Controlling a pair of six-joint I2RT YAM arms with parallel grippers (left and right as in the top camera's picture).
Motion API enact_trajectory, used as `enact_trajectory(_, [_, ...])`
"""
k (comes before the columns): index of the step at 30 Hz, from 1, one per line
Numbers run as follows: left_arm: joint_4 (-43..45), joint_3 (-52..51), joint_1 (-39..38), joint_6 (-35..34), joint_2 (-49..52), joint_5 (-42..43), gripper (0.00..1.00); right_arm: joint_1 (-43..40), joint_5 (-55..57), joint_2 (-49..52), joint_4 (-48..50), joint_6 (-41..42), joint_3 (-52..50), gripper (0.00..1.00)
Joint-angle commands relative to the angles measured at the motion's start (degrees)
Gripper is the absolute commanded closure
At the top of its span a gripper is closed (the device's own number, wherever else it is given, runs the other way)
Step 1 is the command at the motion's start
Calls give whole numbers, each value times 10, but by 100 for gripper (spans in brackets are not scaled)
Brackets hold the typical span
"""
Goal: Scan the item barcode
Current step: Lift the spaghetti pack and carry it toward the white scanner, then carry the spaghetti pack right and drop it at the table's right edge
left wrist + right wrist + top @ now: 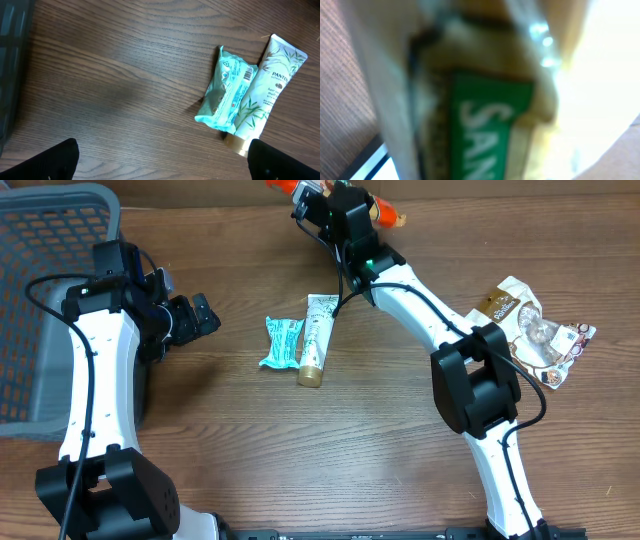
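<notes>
Right tool (320,202) on glossy plastic packet (485,100)

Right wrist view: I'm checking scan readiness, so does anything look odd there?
Yes. A cream packet with a green label fills most of the frame. It is badly blurred and washed out on the right side, so no barcode can be read.

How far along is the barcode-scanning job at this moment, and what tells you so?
Done: nothing shows as scanned yet, and no scanner is in view. In hand: the right gripper is closed on an orange packet at the table's far edge. Left: the teal packet, the tube and the wrappers lie untouched, and the left gripper is open.
</notes>
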Motion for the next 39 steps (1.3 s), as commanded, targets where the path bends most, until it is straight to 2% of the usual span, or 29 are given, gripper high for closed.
enact_trajectory(1, [2,9,-4,11,3,-1,0,2,-2,-11,26,-9,23,96])
enact_trajectory(8, [2,9,-4,11,3,-1,0,2,-2,-5,25,-12,23,96])
enact_trajectory(16, [2,9,-4,11,3,-1,0,3,-3,14,26,-130,23,96])
enact_trajectory(23, [2,9,-4,11,3,-1,0,8,0,14,30,-102,23,96])
enact_trajectory(27, [2,9,-4,11,3,-1,0,13,22,-32,19,-6,23,96])
enact_trajectory(30, [2,9,-4,11,3,-1,0,13,28,-92,-56,50,23,96])
enact_trajectory(37, [2,9,-4,11,3,-1,0,10,23,-270,-393,283,23,96])
enact_trajectory(39, [2,9,-4,11,3,-1,0,-2,23,-309,-502,396,23,96])
